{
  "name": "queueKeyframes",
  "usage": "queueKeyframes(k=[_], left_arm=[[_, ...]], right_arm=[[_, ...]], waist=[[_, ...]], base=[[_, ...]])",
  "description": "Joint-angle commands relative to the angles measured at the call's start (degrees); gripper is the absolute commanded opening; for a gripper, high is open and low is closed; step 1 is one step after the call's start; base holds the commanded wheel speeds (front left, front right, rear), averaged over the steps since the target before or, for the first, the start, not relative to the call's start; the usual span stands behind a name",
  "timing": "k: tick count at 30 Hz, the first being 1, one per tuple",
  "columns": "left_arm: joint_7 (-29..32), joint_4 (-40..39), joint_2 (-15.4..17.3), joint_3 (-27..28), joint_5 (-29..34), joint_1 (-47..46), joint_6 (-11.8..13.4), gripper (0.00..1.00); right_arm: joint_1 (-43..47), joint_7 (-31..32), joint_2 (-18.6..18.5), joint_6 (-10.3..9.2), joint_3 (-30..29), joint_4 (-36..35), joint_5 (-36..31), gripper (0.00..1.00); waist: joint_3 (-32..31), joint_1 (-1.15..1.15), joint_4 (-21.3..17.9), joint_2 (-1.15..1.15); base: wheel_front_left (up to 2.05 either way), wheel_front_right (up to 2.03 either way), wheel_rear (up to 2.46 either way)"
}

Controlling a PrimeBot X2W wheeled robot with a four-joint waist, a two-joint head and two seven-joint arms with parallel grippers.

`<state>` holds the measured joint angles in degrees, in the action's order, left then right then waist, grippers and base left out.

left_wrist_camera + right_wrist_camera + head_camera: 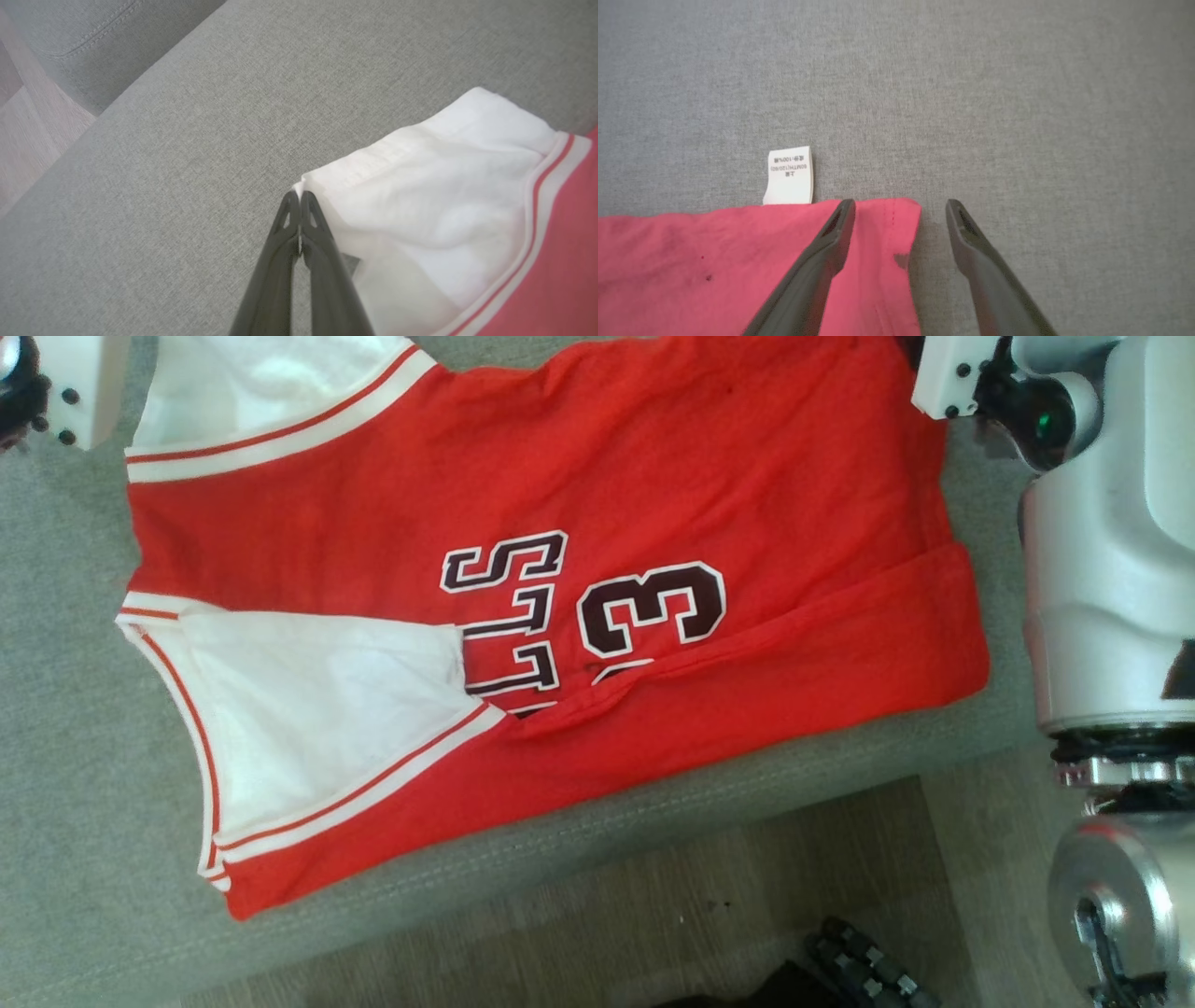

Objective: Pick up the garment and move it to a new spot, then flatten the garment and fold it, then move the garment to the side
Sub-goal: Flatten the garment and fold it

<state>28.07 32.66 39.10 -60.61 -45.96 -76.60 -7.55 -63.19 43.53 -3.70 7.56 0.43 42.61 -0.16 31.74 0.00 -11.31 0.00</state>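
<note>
1. Garment location. You will find the garment (pixel 653 476), a red jersey with white trim, lying spread on the grey cushion (pixel 56 728). Its armholes point toward the robot's left and its hem toward the right. The edge nearest the robot is folded over onto the front. This fold covers the lower part of the dark lettering (pixel 509 616) and most of the digit next to the numeral 3 (pixel 651 607). A near white panel (pixel 317 709) lies at the left, and a far white panel (pixel 261 383) lies beyond it. The folded edge runs close to the cushion's front seam, past which the wooden floor (pixel 709 896) shows.

2. Left gripper (pixel 299 198). Read this claw as closed on the garment. In the left wrist view its two dark fingers meet at the tips, right at the corner of the far white panel. A thin sliver of white shows pinched between them.

3. Right gripper (pixel 901 205). Read this claw as open and gripping nothing. In the right wrist view its fingers stand apart, astride the corner of the red hem. One fingertip (pixel 843 219) is over the red fabric, and the other is over bare cushion just beside the edge. A white care label (pixel 789 176) sticks out from the hem onto the cushion, near the first finger
</note>
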Motion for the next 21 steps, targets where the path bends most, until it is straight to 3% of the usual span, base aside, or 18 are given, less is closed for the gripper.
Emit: queueKeyframes(k=[1, 7, 8, 9, 11, 16, 21], left_arm=[[0.09, -1.23, 2.64, 2.25, -0.54, -3.18, 0.07, 0.0], [-0.29, -0.48, 2.04, 0.89, -1.31, -3.38, 0.07, 0.0], [-0.37, -0.37, 1.95, 0.63, -1.41, -3.41, 0.07, 0.0], [-0.36, -0.28, 1.87, 0.33, -1.52, -3.44, 0.07, 0.0], [-0.45, -0.12, 1.73, -0.15, -1.64, -3.67, 0.07, 0.0], [-2.26, 0.64, 1.71, -1.08, -1.55, -4.38, 0.07, 0.0], [-9.19, 1.76, 1.65, -0.78, 1.0, -5.91, 0.3, 0.0]], right_arm=[[-1.85, 0.52, 0.79, -0.08, 0.61, -1.56, 0.13, 1.0], [-4.48, 2.82, 0.81, -0.08, -0.03, 2.48, 0.17, 1.0], [-4.79, 3.09, 0.81, -0.08, 0.0, 3.1, 0.19, 0.94], [-5.08, 3.29, 0.81, -0.08, 0.11, 3.68, 0.3, 0.75], [-5.64, 3.23, 0.81, -0.08, 0.22, 4.56, 0.76, 0.0], [-6.43, 2.54, 0.81, -0.08, -0.13, 6.44, 0.13, 0.0], [-7.33, -5.09, 0.81, -0.08, -2.52, 5.42, 0.15, 0.0]], waist=[[0.02, 0.0, -0.06, 0.0], [-0.4, 0.0, -0.1, 0.0], [-0.46, 0.0, -0.07, 0.0], [-0.51, 0.0, -0.02, 0.0], [-0.49, 0.0, 0.17, 0.0], [-0.38, 0.0, 0.94, 0.0], [-0.44, 0.0, 1.73, 0.0]], base=[[0.0, 0.0, 0.0], [0.0, 0.0, 0.0], [0.0, 0.0, 0.0], [0.0, 0.0, 0.0], [0.0, 0.0, 0.0], [0.0, 0.0, 0.0], [0.0, 0.0, 0.0]])
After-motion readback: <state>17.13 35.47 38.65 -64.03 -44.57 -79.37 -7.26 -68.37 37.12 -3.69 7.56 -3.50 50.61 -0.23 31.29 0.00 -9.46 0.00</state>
